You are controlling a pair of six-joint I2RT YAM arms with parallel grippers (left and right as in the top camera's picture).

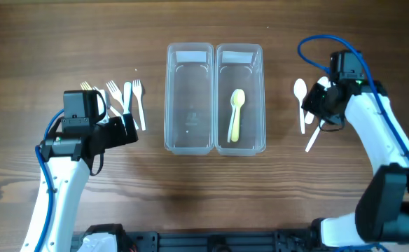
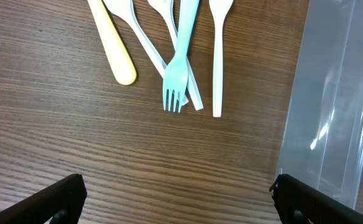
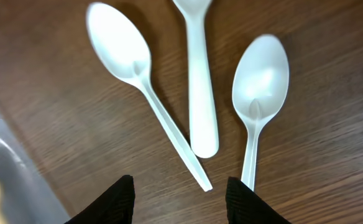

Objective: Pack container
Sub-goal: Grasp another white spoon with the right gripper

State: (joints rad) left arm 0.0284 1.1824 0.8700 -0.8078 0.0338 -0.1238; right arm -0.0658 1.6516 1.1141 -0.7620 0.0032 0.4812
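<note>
Spoons (image 3: 120,45) lie beneath your right gripper (image 3: 180,199), jaws spread, presumably to take one for the right container (image 1: 262,98) (yellow spoon (image 1: 236,115) already inside); left gripper (image 2: 178,193) hangs spread wider over forks (image 2: 176,81).

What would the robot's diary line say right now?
left gripper open, by forks | right gripper open, at spoons | yellow spoon in right bin

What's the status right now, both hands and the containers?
Left gripper open, empty, near the forks. Right gripper open over white spoons. Yellow spoon in right container; left container empty. Nothing in the way.
</note>
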